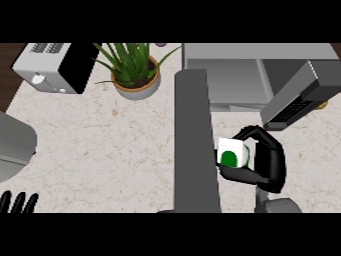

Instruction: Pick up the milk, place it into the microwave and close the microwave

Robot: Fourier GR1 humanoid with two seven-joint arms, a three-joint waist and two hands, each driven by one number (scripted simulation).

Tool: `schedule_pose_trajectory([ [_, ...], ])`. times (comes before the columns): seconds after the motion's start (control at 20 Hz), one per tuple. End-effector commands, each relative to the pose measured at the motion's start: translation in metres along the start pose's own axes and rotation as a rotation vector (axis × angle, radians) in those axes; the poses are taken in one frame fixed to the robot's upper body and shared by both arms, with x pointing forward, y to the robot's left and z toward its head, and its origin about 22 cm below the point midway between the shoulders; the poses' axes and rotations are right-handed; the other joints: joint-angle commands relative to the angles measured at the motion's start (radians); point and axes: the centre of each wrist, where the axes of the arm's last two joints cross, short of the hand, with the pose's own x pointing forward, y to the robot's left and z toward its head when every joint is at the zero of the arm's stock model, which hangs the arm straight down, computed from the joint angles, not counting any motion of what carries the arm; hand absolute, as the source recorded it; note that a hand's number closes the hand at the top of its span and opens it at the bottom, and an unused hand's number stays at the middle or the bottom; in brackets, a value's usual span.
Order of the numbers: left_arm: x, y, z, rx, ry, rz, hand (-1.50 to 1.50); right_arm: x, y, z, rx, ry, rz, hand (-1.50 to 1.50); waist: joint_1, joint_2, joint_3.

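Black right hand [260, 159] curled round milk [232, 152]; microwave [236, 75] door [306, 95] (open) just beyond; left hand [12, 202] resting, fingers straight.

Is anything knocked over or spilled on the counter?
No. The milk is held in the right hand, the plant stands upright, and the microwave door hangs open, as the job needs.
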Motion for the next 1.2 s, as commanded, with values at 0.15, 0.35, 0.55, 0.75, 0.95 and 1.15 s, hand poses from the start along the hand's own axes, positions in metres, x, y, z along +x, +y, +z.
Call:
schedule_pose_trajectory([
  [0.15,-0.006,-0.007,0.001,0.001,0.003,-0.011,-1.5,-0.014,0.037,-0.035,0.014,0.05,0.109,1.5,0.006,0.001,0.0],
  [0.35,-0.008,-0.003,0.0,-0.009,0.014,-0.001,-1.5,-0.029,0.035,-0.07,-0.038,0.126,0.176,1.5,0.011,0.004,0.0],
  [0.55,0.002,0.02,0.005,-0.015,0.015,-0.011,-1.5,-0.058,0.042,-0.073,-0.062,0.128,0.143,1.5,0.024,0.007,0.001],
  [0.75,0.001,0.017,0.002,-0.006,0.011,-0.009,-1.5,-0.063,0.044,-0.097,-0.052,0.162,0.18,1.5,0.025,0.008,0.001],
  [0.95,-0.002,0.021,0.007,-0.028,0.011,-0.005,-1.5,-0.077,0.012,-0.097,-0.078,0.165,0.299,1.5,0.045,0.017,0.002],
  [1.15,-0.006,0.009,-0.008,-0.035,0.005,0.007,-1.5,-0.071,0.006,-0.117,-0.084,0.16,0.379,1.5,0.063,0.027,0.003],
])
